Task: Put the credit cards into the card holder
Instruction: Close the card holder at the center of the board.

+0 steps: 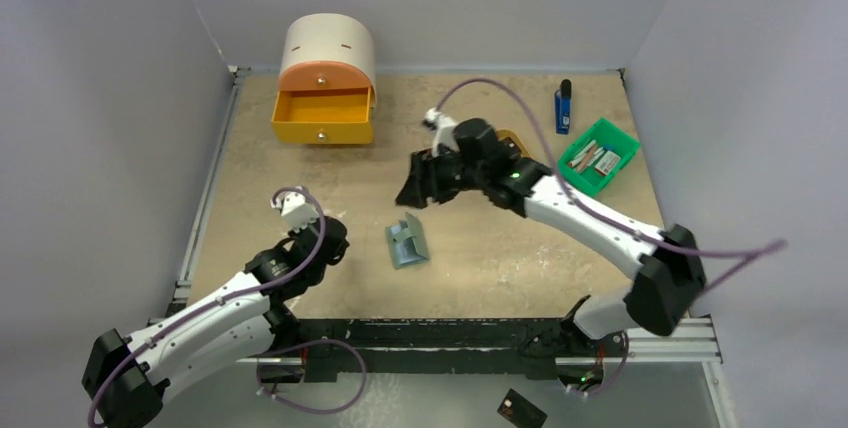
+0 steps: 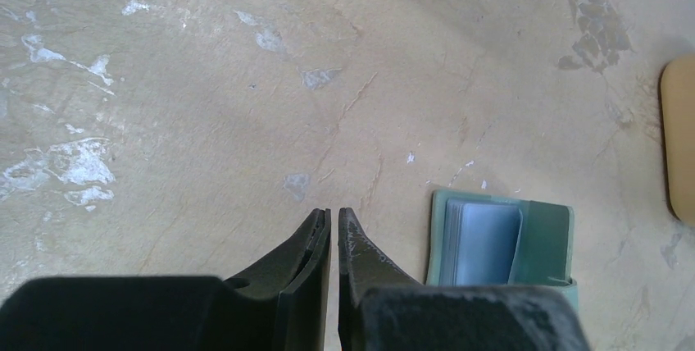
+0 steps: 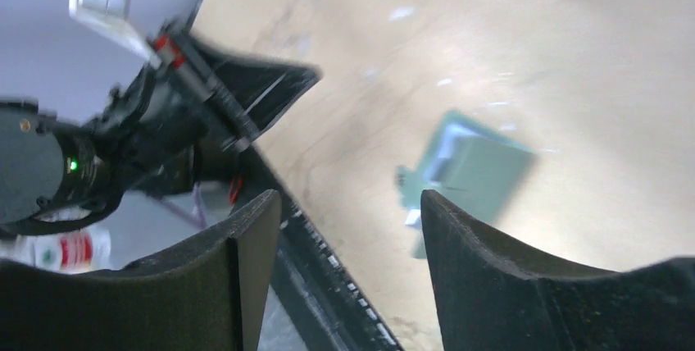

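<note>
Right gripper, jaws spread and empty, hovers just far of the holder; left gripper closed on nothing. We'd brace the holder first.

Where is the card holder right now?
Top view: the card holder lies open on the table near the front centre, between the left gripper and the right gripper, touching neither.

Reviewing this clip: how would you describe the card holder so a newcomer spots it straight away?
Start with the tan table and look midway across it, toward the near edge. The card holder lies there on its own. It is small, flat and grey-green with pale blue pockets showing, unlike the bright green bin at the right or the orange drawer box at the back.
</note>
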### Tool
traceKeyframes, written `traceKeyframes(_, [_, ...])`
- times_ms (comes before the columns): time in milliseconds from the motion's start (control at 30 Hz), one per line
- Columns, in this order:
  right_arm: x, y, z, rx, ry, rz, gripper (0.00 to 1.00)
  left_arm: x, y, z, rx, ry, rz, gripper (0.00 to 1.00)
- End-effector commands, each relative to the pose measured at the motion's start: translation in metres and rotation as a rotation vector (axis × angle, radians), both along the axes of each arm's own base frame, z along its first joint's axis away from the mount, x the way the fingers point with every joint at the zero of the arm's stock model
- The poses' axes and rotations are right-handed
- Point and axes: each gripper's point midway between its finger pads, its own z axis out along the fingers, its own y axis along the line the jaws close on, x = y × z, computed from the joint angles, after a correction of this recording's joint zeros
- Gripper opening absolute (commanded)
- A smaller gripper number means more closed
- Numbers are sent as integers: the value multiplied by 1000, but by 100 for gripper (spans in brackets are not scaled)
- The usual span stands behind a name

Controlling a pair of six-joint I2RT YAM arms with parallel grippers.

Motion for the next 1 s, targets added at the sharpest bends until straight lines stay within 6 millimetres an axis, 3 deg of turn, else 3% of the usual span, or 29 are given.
traceKeyframes(0, [42,-89,-26,-126,21,-325,55,10,-5,18,-32,-51,20,8])
traceKeyframes(100, [27,-96,-64,-198,96,-274,38,14,-15,13,-44,-43,-9,8])
traceKeyframes(200, [24,-86,-89,-183,135,-229,32,17,-27,1,-53,-18,-38,7])
traceKeyframes(333, [16,-55,-89,-66,151,-130,31,20,-42,-15,-59,32,-76,3])
traceKeyframes(500, [6,-27,-100,-75,177,-45,29,20,-51,-28,-73,63,-99,1])
traceKeyframes(967, [-7,2,-131,-116,234,16,24,14,-50,-44,-66,102,-108,0])
